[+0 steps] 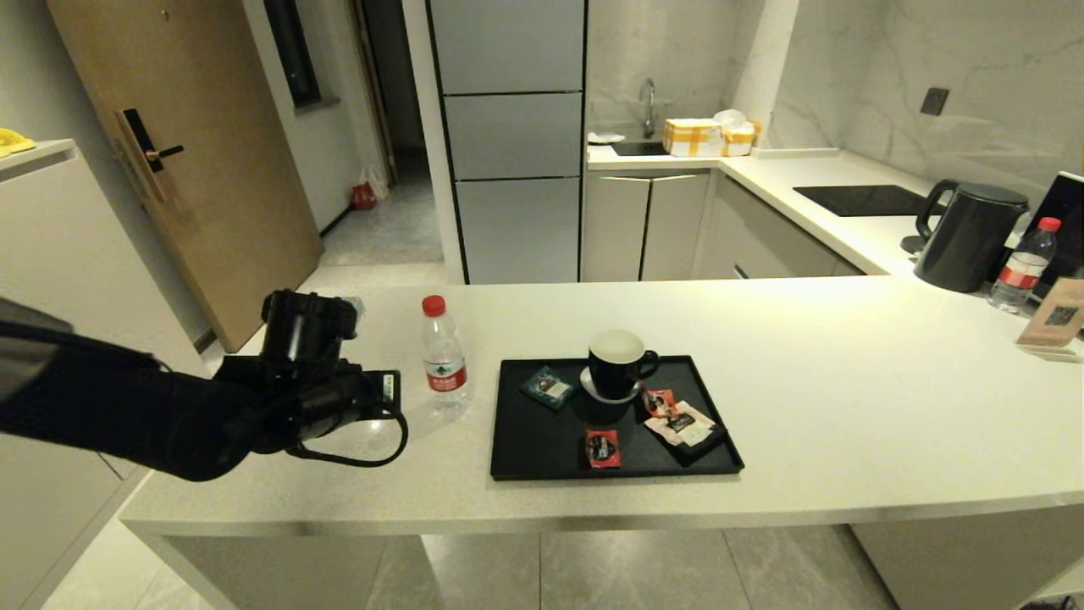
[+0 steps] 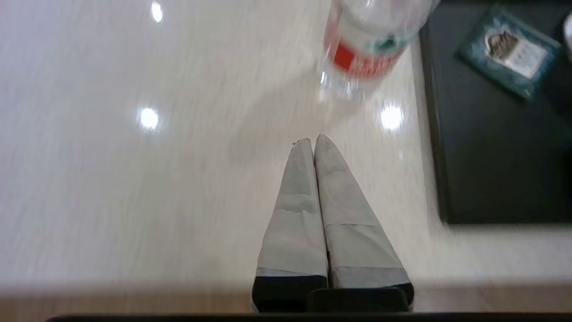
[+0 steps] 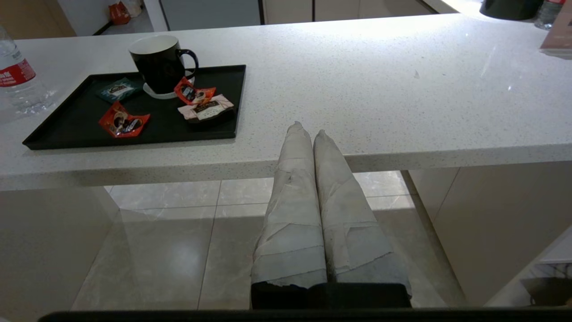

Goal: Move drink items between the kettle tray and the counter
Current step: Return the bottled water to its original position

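Note:
The water bottle (image 1: 443,356) with red cap stands upright on the counter (image 1: 847,407), just left of the black kettle tray (image 1: 542,440). A red sachet (image 1: 602,447) lies on the tray near its front edge, and a second red sachet (image 1: 659,400) lies by the mug. My left gripper (image 2: 313,139) is shut and empty, low over the counter, a short way from the bottle (image 2: 366,49) and beside the tray (image 2: 491,156). My right gripper (image 3: 308,129) is shut and empty, in front of the counter's edge, right of the tray (image 3: 67,129); the head view does not show it.
On the tray stand a black mug (image 1: 616,364) on a white coaster, a teal sachet (image 1: 549,386) and a pale pink sachet (image 1: 686,424). At the far right are a black kettle (image 1: 965,237), another bottle (image 1: 1023,267) and a card stand (image 1: 1054,318). A hob panel (image 1: 864,200) lies behind.

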Available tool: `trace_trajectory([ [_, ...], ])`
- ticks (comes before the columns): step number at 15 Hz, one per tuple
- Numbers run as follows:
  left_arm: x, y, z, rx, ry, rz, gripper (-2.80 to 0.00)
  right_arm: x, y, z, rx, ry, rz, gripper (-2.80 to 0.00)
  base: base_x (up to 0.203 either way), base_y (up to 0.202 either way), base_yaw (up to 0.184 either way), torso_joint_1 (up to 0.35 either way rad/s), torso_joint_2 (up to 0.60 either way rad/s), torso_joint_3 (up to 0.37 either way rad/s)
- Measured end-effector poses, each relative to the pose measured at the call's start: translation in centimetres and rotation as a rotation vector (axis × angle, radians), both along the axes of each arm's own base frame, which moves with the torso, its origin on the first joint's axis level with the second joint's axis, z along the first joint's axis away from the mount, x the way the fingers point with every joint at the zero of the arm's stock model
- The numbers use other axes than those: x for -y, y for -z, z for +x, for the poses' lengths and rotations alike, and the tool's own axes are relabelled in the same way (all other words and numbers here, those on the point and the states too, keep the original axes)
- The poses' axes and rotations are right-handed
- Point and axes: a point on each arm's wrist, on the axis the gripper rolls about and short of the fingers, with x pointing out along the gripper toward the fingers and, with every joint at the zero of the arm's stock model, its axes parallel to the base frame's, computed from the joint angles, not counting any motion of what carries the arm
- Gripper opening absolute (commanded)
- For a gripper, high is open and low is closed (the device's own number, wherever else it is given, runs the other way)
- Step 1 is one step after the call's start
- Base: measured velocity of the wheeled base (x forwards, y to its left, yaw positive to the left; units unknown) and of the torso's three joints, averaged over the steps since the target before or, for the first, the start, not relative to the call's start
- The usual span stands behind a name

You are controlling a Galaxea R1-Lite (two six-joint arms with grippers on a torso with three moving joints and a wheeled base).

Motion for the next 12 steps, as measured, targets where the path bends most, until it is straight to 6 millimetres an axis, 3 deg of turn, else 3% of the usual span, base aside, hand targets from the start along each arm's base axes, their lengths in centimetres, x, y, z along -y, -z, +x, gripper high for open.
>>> trace_trajectory([
  [4, 1.8, 2.8, 2.6, 0.055, 0.101, 0.040, -2.80, 0.0, 0.0, 0.0, 0.000, 0.000, 0.000, -2.80, 0.000, 0.000, 0.000, 0.000, 0.00, 0.000],
  [5, 2.2, 3.3, 3.2, 0.048, 0.107, 0.043, 0.00, 0.0, 0.0, 0.0, 0.000, 0.000, 0.000, -2.80, 0.000, 0.000, 0.000, 0.000, 0.00, 0.000],
  [8, 3.0, 4.3, 5.0, 0.015, 0.109, 0.062, 0.00, 0.0, 0.0, 0.0, 0.000, 0.000, 0.000, -2.80, 0.000, 0.000, 0.000, 0.000, 0.00, 0.000],
  [12, 3.5, 4.0, 6.2, -0.008, 0.108, 0.066, 0.00, 0.0, 0.0, 0.0, 0.000, 0.000, 0.000, -2.80, 0.000, 0.000, 0.000, 0.000, 0.00, 0.000],
])
